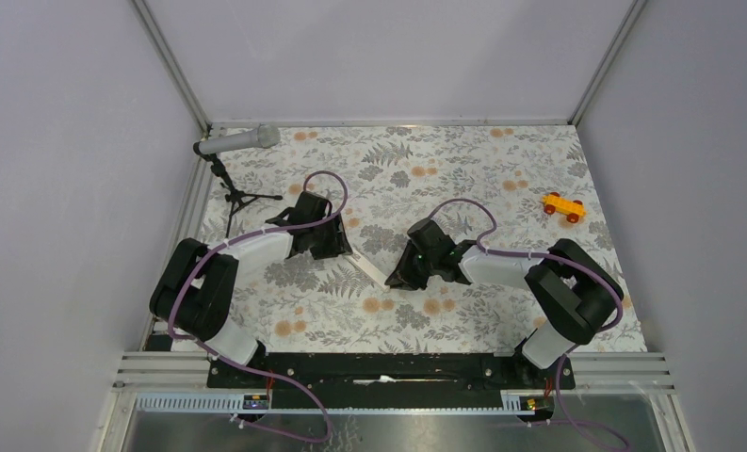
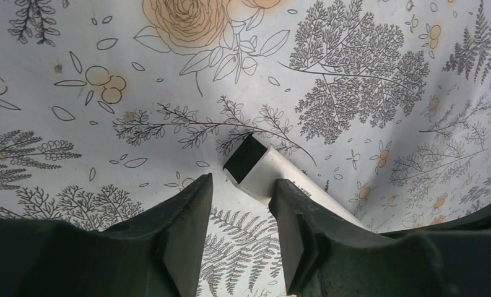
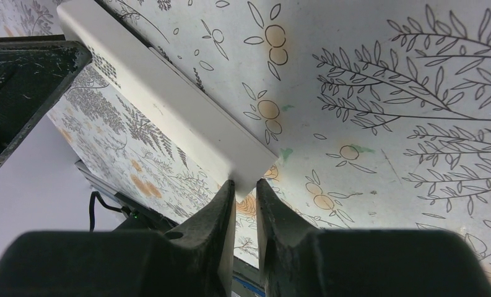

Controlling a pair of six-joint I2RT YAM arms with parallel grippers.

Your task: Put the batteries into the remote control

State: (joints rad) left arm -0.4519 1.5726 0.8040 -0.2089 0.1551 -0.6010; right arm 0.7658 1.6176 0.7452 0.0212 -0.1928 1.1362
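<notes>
My right fingers (image 3: 221,207) pinch one end of the remote control (image 3: 168,105) just above the flowered worktop (image 3: 385,74). My left fingers (image 2: 190,213) are partly open; the remote's other end, showing a dark open slot, lies against one of them.

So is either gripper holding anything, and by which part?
The right gripper pinches the remote by the end away from its battery slot; the left gripper is open at the slot end.
</notes>
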